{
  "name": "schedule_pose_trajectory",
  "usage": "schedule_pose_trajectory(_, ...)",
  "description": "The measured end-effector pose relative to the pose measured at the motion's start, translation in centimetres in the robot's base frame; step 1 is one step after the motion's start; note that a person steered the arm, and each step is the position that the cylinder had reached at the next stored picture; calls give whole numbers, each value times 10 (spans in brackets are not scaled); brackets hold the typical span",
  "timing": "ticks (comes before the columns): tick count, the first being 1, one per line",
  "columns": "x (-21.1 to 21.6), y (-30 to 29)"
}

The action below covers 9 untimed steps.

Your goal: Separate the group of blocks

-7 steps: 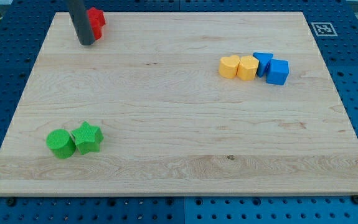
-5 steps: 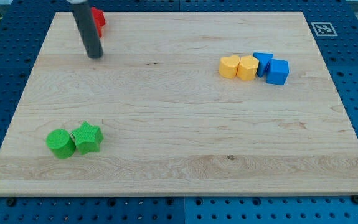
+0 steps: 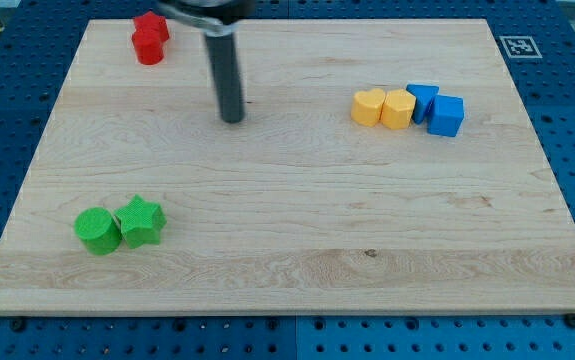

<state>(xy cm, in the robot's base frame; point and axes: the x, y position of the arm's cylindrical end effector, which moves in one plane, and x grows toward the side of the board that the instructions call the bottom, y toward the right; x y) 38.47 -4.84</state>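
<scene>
My tip [image 3: 232, 119] on bare board, no fingers, touching nothing; yellow blocks [image 3: 384, 107] + blue blocks [image 3: 438, 108] bunched touching at view's right, well apart from tip

No readable words, numbers or brand names are shown. The only sign is a black-and-white square fiducial marker [image 3: 519, 46], printed on a white patch at the far right corner of the wooden board [image 3: 287, 270]; its pattern cannot be decoded. The blocks are seen to be unmarked.
</scene>
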Motion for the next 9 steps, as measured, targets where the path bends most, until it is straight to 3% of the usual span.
schedule_pose_trajectory(1,-1,29)
schedule_pose_trajectory(3,-59,65)
schedule_pose_trajectory(5,-68,198)
schedule_pose_trajectory(6,-54,236)
schedule_pose_trajectory(9,-51,182)
